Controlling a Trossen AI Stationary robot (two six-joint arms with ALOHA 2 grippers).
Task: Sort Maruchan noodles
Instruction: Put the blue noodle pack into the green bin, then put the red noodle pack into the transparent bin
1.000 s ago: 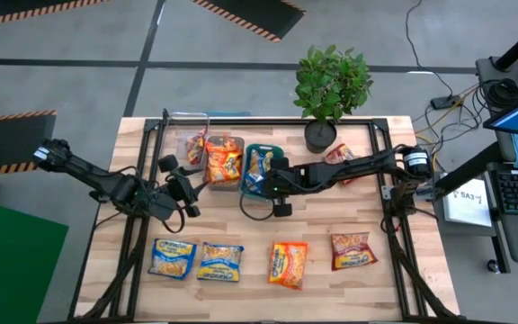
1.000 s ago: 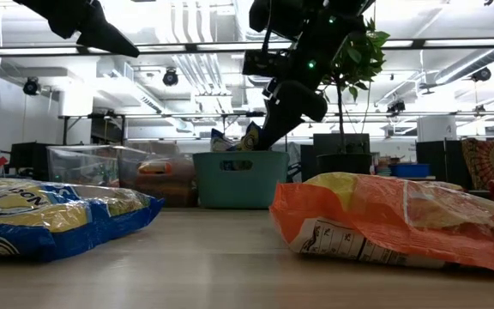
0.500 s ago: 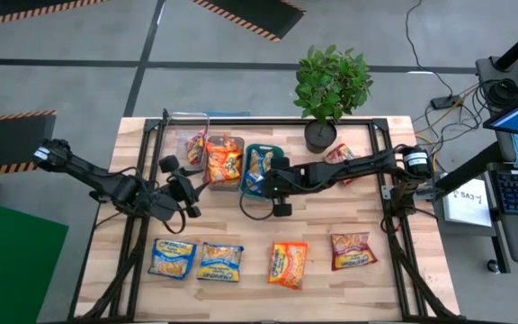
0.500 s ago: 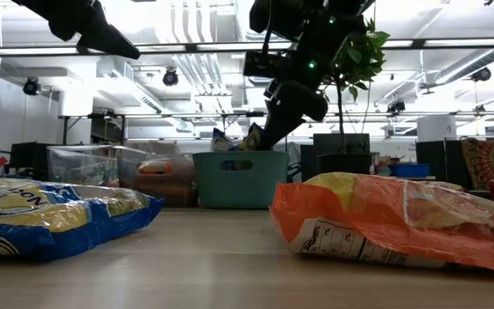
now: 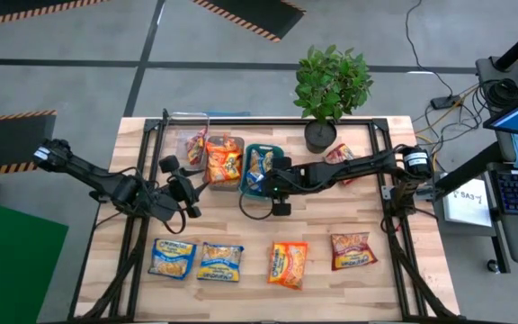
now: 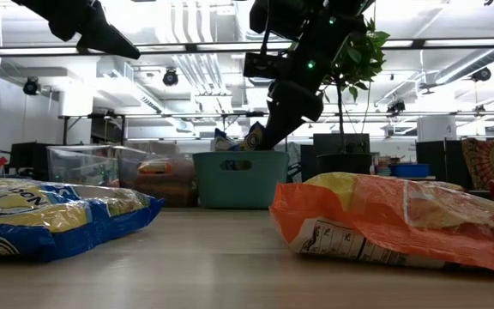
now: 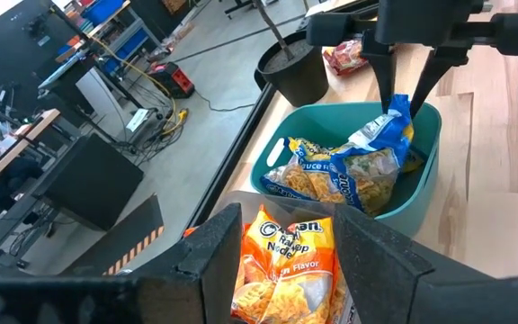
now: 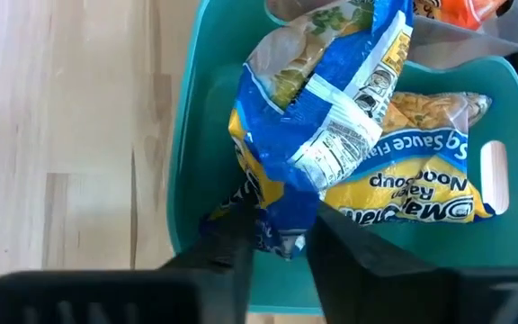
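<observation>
Teal bin, blue packets inside, maybe two

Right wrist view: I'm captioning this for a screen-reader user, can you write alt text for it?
The right gripper hangs over a teal bin, its dark fingers slightly apart around the edge of a blue-and-yellow noodle packet. That packet lies on another blue-and-yellow packet already in the bin, which sits on a wooden table.

Open wood between the back row of bins and the front row of four packets. Teal bin blocked by right gripper and blue packets. Potted plant crowding the back edge. Left gripper just beside the grey bin.
</observation>
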